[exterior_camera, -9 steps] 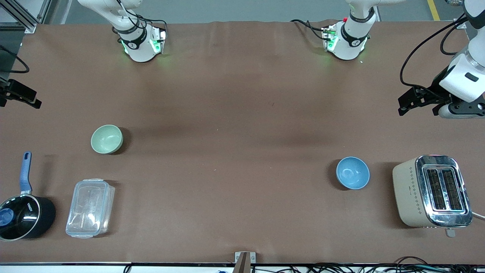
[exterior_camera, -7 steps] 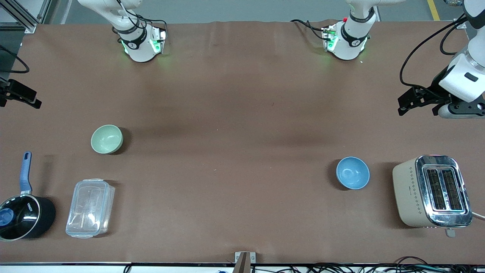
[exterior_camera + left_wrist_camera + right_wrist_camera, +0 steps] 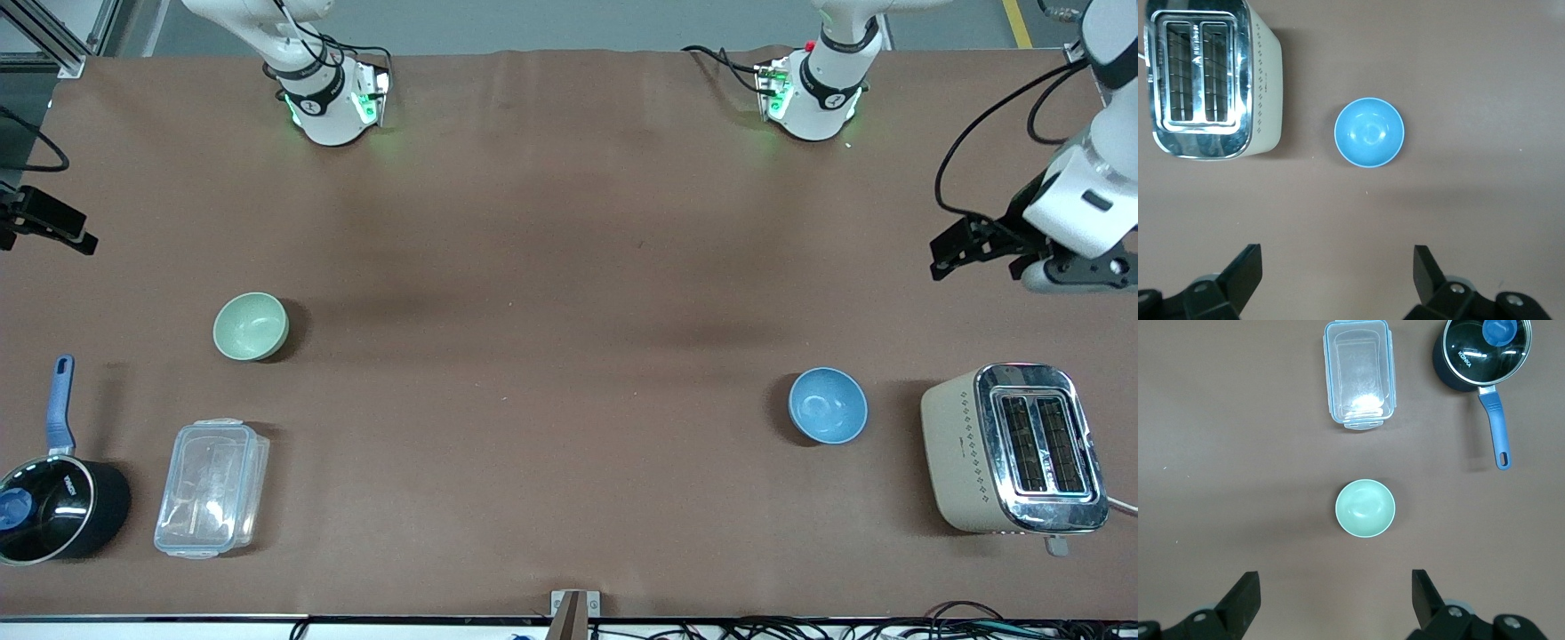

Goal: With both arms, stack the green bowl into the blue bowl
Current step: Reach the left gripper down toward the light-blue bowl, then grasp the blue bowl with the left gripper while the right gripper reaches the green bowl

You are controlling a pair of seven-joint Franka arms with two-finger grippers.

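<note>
Bowls sit well apart on the brown table (image 3: 551,267): the green bowl (image 3: 251,326) toward the right arm's end, upright and empty, and the blue bowl (image 3: 828,405) toward the left arm's end, just beside a cream toaster (image 3: 1013,449). Neither bowl has moved since the earlier frames. The one change is at the left arm, whose wrist has shifted slightly, carrying the left gripper (image 3: 956,253) a touch lower in the front view; it hangs in the air over bare table, up from the toaster. Its fingers (image 3: 1245,270) stand wide apart and hold nothing, with the blue bowl framed between them in the left wrist view. The right gripper (image 3: 49,227) is where it was, at the edge of the front view over the table's right-arm end (only part of it shows there). Its fingers (image 3: 1243,595) are likewise spread wide and empty, above the green bowl. A clear plastic container (image 3: 212,487) and a black saucepan (image 3: 53,507) lie nearer the front camera than the green bowl.
</note>
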